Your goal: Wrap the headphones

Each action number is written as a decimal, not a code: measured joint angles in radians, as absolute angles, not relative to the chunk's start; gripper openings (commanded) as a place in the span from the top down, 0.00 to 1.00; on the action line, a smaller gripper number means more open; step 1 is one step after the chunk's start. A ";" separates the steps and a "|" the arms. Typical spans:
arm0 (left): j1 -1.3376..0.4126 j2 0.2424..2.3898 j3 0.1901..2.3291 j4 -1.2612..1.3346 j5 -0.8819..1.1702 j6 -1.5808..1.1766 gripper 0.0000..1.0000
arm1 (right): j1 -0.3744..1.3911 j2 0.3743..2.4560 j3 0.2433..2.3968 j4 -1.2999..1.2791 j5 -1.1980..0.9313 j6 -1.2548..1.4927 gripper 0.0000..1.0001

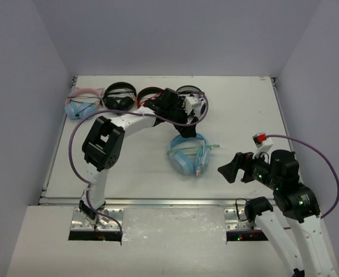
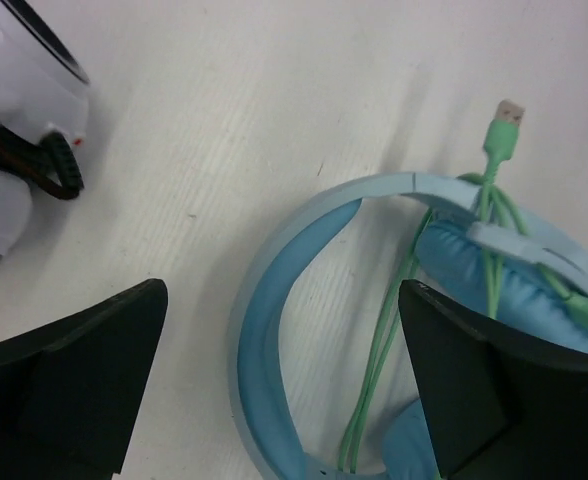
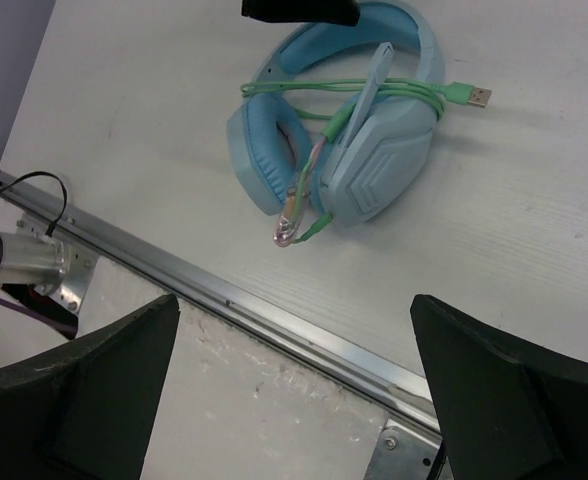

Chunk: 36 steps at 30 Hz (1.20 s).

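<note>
The left tool [image 2: 282, 325] and right tool [image 3: 294, 310] are released, nothing held. The left should be raised straight so the headphones' [image 1: 188, 153] cable [image 3: 374, 88] is not snagged.

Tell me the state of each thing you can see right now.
headphones: lying flat on the table
cable: looped round the headphones
USB plug: loose, sticking out
left gripper: open, above the headphones, empty
right gripper: open, empty
cat-ear headphones: lying flat, back left

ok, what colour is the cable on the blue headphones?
Pale green: the cable lies wound across the headphones. Shows best in the right wrist view.
</note>
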State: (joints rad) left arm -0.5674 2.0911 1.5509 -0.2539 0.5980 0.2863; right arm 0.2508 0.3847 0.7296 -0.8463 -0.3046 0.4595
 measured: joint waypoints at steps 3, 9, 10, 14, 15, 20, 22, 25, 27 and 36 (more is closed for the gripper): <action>-0.587 2.037 1.557 -0.235 0.567 0.266 0.00 | 0.251 0.385 0.730 -0.846 -0.313 0.459 0.01; -0.604 1.905 1.490 -0.182 0.374 0.149 0.00 | 0.251 0.387 0.730 -0.847 -0.311 0.444 0.01; -0.604 1.851 1.453 -0.181 0.284 0.104 0.00 | 0.251 0.389 0.730 -0.847 -0.304 0.440 0.01; -0.587 1.610 1.333 -0.198 -0.104 -0.093 0.00 | 0.251 0.425 0.730 -0.857 -0.205 0.431 0.01; -0.576 1.543 1.298 -0.198 -0.176 -0.133 0.00 | 0.251 0.440 0.730 -0.862 -0.167 0.435 0.01; -0.501 1.132 1.053 -0.224 -0.427 -0.269 0.00 | 0.251 0.514 0.742 -0.881 -0.041 0.434 0.01; -0.498 1.006 0.985 -0.261 -0.453 -0.286 0.00 | 0.251 0.529 0.761 -0.894 0.000 0.430 0.01; -0.499 0.862 0.917 -0.313 -0.451 -0.285 0.00 | 0.251 0.529 0.803 -0.912 0.046 0.417 0.01; -0.499 0.790 0.896 -0.353 -0.448 -0.263 0.00 | 0.251 0.525 0.844 -0.932 0.076 0.398 0.01; -0.499 0.599 0.791 -0.403 -0.405 -0.124 0.00 | 0.251 0.505 0.989 -1.011 0.173 0.325 0.01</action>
